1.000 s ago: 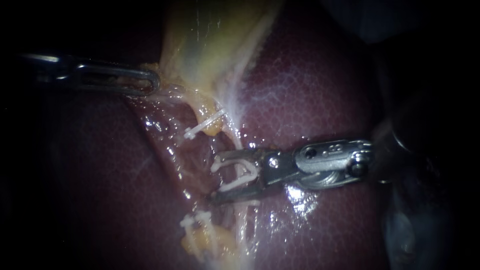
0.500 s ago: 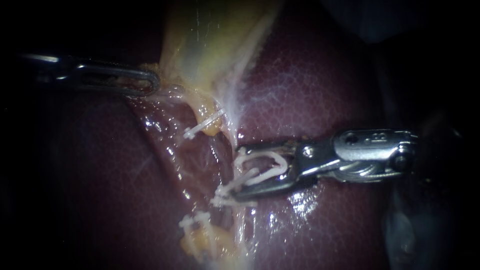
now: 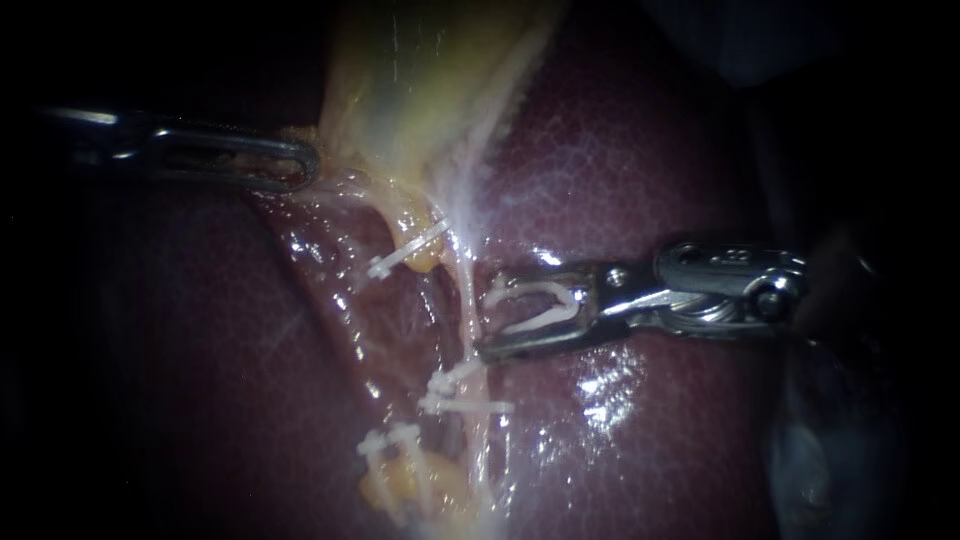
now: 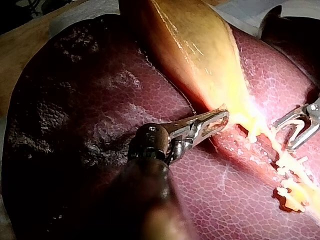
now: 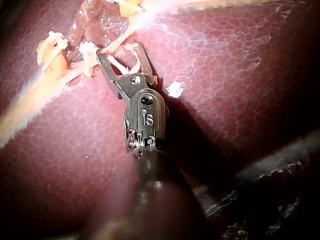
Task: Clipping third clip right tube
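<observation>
right tube beside right instrument end effector gripping open clip, left instrument gripping gallbladder

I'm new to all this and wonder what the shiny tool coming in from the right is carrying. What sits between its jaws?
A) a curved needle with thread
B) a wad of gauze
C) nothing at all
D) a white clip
D: in the endoscope view, a white clip sits seated between the spread jaws of the right instrument, whose tips are at the pale tube.
</observation>
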Robot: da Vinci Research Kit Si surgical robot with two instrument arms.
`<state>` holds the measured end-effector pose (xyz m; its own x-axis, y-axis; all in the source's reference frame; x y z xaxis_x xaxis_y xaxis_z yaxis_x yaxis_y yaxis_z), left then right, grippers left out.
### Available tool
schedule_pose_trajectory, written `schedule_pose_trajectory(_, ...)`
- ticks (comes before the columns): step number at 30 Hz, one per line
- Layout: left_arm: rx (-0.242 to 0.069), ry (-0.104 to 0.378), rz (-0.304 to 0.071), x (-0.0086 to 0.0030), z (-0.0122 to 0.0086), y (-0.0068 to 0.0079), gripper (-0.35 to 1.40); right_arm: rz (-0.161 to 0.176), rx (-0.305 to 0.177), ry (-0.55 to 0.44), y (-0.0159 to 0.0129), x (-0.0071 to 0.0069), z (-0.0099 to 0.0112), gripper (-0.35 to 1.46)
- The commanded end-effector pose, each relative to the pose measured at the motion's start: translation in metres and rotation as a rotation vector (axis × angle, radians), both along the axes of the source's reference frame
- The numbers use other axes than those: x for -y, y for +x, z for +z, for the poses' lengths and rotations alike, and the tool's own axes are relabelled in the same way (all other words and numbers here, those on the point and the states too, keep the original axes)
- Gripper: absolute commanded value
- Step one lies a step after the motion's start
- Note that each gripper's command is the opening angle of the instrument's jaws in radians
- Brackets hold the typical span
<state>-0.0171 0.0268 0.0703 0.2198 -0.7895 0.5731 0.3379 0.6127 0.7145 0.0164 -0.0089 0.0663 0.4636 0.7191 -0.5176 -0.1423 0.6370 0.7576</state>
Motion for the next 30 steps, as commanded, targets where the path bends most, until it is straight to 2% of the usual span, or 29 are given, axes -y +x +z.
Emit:
schedule_pose_trajectory(1, 0.000, 0.000, 0.000, 0.0000, 0.0000, 0.0000, -0.35, 0.002, 0.002, 0.001, 0.0002, 0.0001, 0.0004, 0.47)
schedule_pose_trajectory(4, -0.001, 0.000, 0.000, 0.0001, 0.0001, 0.0000, -0.35, 0.010, 0.004, 0.015, 0.0011, 0.0003, 0.0013, 0.47)
schedule_pose_trajectory(7, -0.001, -0.001, -0.001, 0.0001, 0.0001, -0.0001, -0.35, 0.022, -0.032, 0.052, 0.0021, 0.0004, 0.0017, 0.47)
schedule_pose_trajectory(14, -0.001, -0.001, -0.001, 0.0001, 0.0001, -0.0001, -0.35, 0.102, -0.186, 0.205, 0.0036, 0.0000, 0.0021, 0.47)
schedule_pose_trajectory(18, -0.001, -0.001, -0.001, 0.0001, 0.0002, -0.0002, -0.35, 0.122, -0.265, 0.289, 0.0040, -0.0001, 0.0018, 0.47)
schedule_pose_trajectory(22, -0.001, -0.001, -0.001, 0.0001, 0.0002, -0.0002, -0.35, 0.124, -0.351, 0.362, 0.0043, -0.0006, 0.0006, 0.47)
schedule_pose_trajectory(24, -0.001, -0.001, -0.001, 0.0001, 0.0002, -0.0002, -0.35, 0.126, -0.377, 0.370, 0.0043, -0.0010, -0.0004, 0.47)
schedule_pose_trajectory(30, -0.001, -0.001, -0.001, 0.0001, 0.0002, -0.0002, -0.35, 0.141, -0.402, 0.392, 0.0043, -0.0024, -0.0039, 0.47)
